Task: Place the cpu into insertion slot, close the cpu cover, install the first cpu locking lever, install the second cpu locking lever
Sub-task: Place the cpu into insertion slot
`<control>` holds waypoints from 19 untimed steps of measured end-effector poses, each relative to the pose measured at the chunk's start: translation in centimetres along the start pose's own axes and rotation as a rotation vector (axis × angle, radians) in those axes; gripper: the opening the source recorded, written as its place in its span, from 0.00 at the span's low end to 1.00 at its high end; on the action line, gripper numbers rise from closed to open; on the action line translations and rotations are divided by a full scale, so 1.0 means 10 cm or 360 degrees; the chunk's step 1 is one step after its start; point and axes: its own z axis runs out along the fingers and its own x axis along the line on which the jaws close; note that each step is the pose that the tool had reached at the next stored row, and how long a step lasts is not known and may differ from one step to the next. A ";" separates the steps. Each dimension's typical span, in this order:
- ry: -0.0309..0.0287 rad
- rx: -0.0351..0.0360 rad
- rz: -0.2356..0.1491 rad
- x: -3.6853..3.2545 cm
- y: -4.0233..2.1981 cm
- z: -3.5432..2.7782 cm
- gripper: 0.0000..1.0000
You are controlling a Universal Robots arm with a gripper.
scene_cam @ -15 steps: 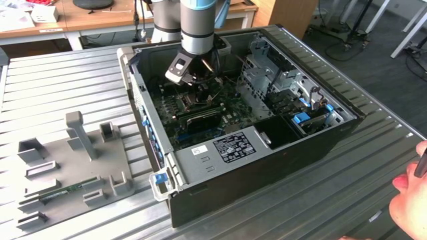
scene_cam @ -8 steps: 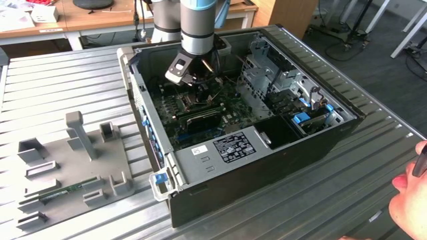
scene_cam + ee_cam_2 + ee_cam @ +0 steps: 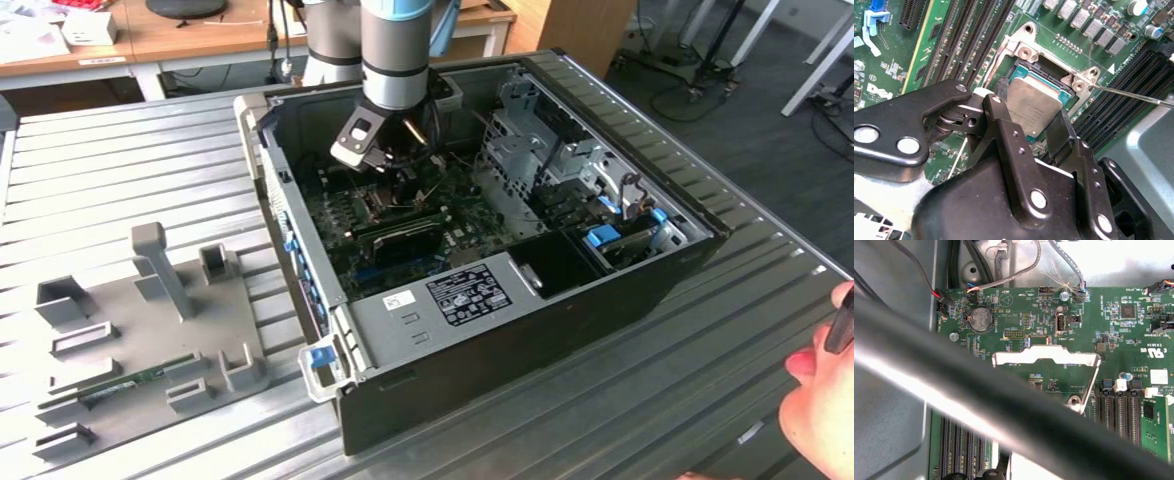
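In the exterior view we see the arm reaching down into an open computer case [image 3: 641, 270] that lies on a ribbed metal table [image 3: 134, 150]. Its gripper [image 3: 387, 160] is low over the green motherboard [image 3: 400, 215]. A grey fixture tray [image 3: 147, 340] lies at the exterior view's left, and a person's hand [image 3: 821, 400] shows at the right edge. In the second wrist view we find the gripper [image 3: 1028, 112] with its black fingers [image 3: 999, 125] pressed against two opposite sides of the cpu [image 3: 1034, 102], pinching it. The chip sits slightly tilted at the insertion slot [image 3: 1054, 84]; we cannot tell whether it is seated. A thin metal lever [image 3: 1134, 96] juts out beside the slot. In the first wrist view we see the cpu cover [image 3: 1044, 352] swung open, green board showing through its window, a coin cell battery [image 3: 979, 319] near it and a blurred cable [image 3: 1004, 405] crossing in front.
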 end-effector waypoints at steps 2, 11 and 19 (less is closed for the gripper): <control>-0.00001 0.0000 0.0000 -0.001 0.000 0.000 0.55; 0.00001 0.0000 0.0000 -0.001 0.000 0.007 0.55; -0.00002 0.0000 0.0000 -0.001 -0.001 0.013 0.55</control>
